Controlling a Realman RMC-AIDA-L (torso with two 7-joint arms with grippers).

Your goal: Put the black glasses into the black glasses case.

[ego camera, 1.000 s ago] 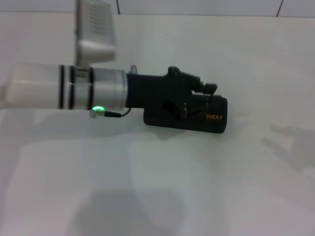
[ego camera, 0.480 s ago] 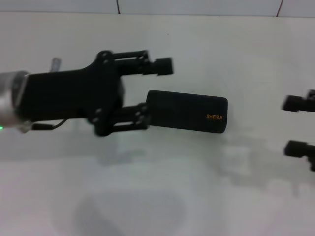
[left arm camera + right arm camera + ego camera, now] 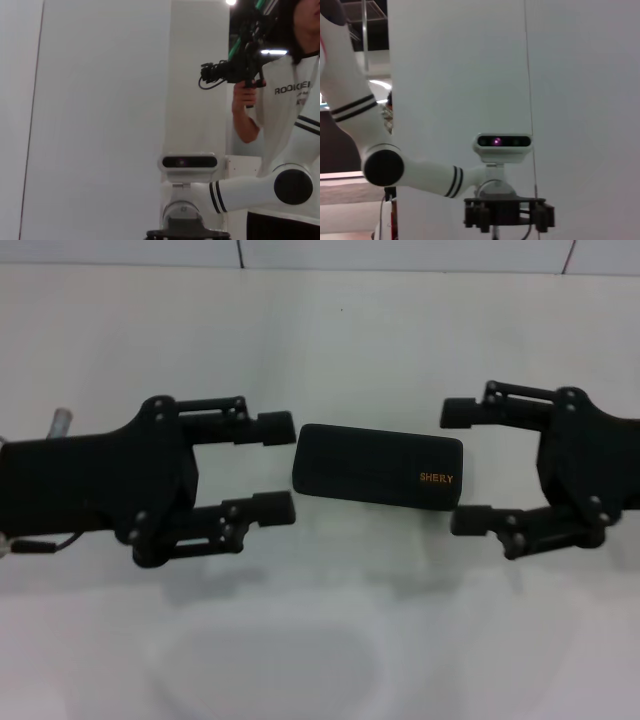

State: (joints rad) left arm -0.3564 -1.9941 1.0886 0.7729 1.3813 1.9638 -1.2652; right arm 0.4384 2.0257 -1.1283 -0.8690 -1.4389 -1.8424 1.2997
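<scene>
The black glasses case (image 3: 378, 465) lies shut on the white table in the head view, orange "SHERY" lettering on its lid. The black glasses are not in view. My left gripper (image 3: 276, 468) is open and empty just left of the case, fingers pointing at its left end. My right gripper (image 3: 462, 466) is open and empty just right of the case, fingers pointing at its right end. Neither touches the case. The wrist views show the opposite arm and a wall, not the case.
The white table (image 3: 320, 640) spreads around the case. A tiled wall edge runs along the back. In the left wrist view a person (image 3: 290, 100) holding a camera rig stands behind my right arm (image 3: 250, 187).
The left gripper drew back left off the case and opened. The right gripper came in from the right edge and now stands beside the case's right end.
</scene>
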